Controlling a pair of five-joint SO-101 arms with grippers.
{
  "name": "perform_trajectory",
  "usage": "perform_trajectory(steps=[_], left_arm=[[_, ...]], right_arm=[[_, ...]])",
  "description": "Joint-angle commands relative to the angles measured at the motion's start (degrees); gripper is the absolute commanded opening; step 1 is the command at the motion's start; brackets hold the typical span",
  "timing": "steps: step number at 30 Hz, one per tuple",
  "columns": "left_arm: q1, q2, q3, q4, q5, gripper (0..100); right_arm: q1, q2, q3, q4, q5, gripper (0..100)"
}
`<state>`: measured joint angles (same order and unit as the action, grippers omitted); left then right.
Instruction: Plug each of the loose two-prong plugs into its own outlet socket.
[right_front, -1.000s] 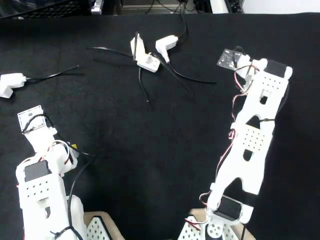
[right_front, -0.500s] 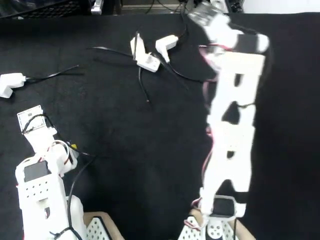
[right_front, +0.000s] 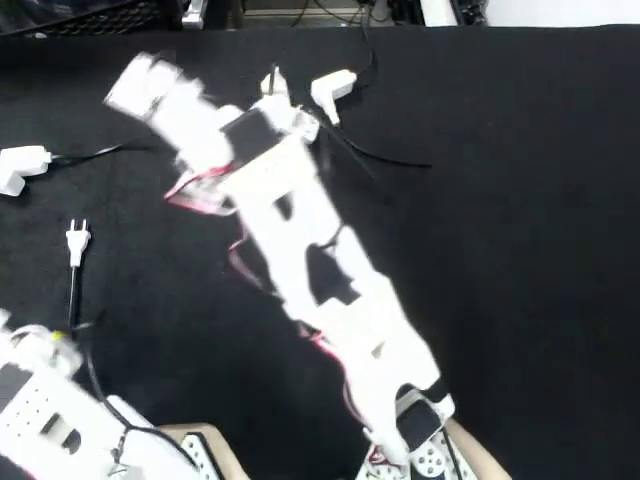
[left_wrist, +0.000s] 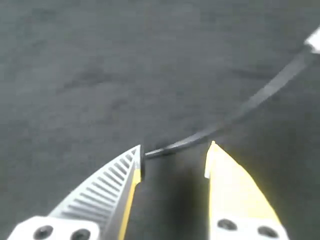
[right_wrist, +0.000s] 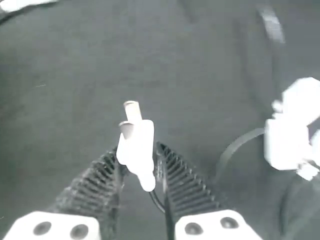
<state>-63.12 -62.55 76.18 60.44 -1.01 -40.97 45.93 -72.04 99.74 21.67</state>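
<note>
A: Table (right_front: 520, 250) first. Black, covers the high view.
B: Right arm (right_front: 310, 260) lies diagonally across it, from bottom right of centre to upper left. Left arm (right_front: 40, 420) sits in the lower left corner.
A: Sockets?
B: High view: far-left socket (right_front: 20, 165) at the left edge, top-centre sockets (right_front: 335, 88) close together, one partly behind the right arm.
A: Grips? Can't tell from above.
B: Right wrist view settles one: right gripper (right_wrist: 139, 152) pinched on a white plug (right_wrist: 136, 137), prongs pointing away from the fingers. A socket (right_wrist: 292, 130) lies on the table off to one side of it.
A: The other?
B: Left wrist view: left gripper (left_wrist: 175, 149) spread, a black cable (left_wrist: 250, 102) crossing between the tips. Touching or not, can't tell.
A: Anything smaller?
B: High view has a loose plug (right_front: 77, 235) flat on the table at left, prongs toward the top, cable trailing down toward the left arm.
</note>
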Motion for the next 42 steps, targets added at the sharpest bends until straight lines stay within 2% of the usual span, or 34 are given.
perform_trajectory(steps=[1,4,7,12,16,18,21,24,27,30,35,38,42], left_arm=[[-16.7,-0.2,-2.4,1.0,-6.7,21],[-23.8,-0.2,-1.5,1.3,-9.8,21],[-27.3,-0.2,-0.9,1.2,-11.7,21],[-27.4,-0.3,-0.8,1.0,-11.6,21],[-26.9,-0.6,-1.0,1.0,-11.3,21],[-25.1,-0.6,-0.7,0.9,-9.8,21],[-24.8,-0.4,-0.7,1.0,-9.9,21],[-24.7,-0.6,-0.5,1.1,-9.7,21],[-24.6,-0.7,-0.1,0.9,-9.5,21],[-24.5,-0.7,-0.1,0.9,-9.5,21],[-24.3,-0.7,0.0,0.9,-9.5,21],[-24.3,-0.7,0.0,0.9,-9.5,21],[-23.9,-0.7,0.0,0.9,-9.5,21]], right_arm=[[-3.0,-0.6,5.4,1.1,-0.7,1.5],[-5.9,1.7,10.2,1.1,-0.7,1.5],[-9.5,5.0,13.8,0.4,-0.7,1.5],[-12.5,13.8,16.0,-3.4,-1.2,1.6],[-12.4,17.5,12.3,-4.6,-2.4,2.0],[-12.3,18.1,9.6,-4.4,-4.9,6.4],[-13.5,18.7,7.1,-2.9,-5.2,19.3],[-15.6,18.8,4.4,-0.7,-0.9,31.8],[-16.1,17.5,-1.7,1.5,0.9,40.2],[-13.5,13.2,-6.3,1.5,1.2,43.4],[-5.8,2.1,-11.5,1.5,1.0,43.4],[1.3,-5.2,-12.0,1.5,0.7,43.4],[14.8,-13.6,-8.6,1.5,-2.6,43.4]])
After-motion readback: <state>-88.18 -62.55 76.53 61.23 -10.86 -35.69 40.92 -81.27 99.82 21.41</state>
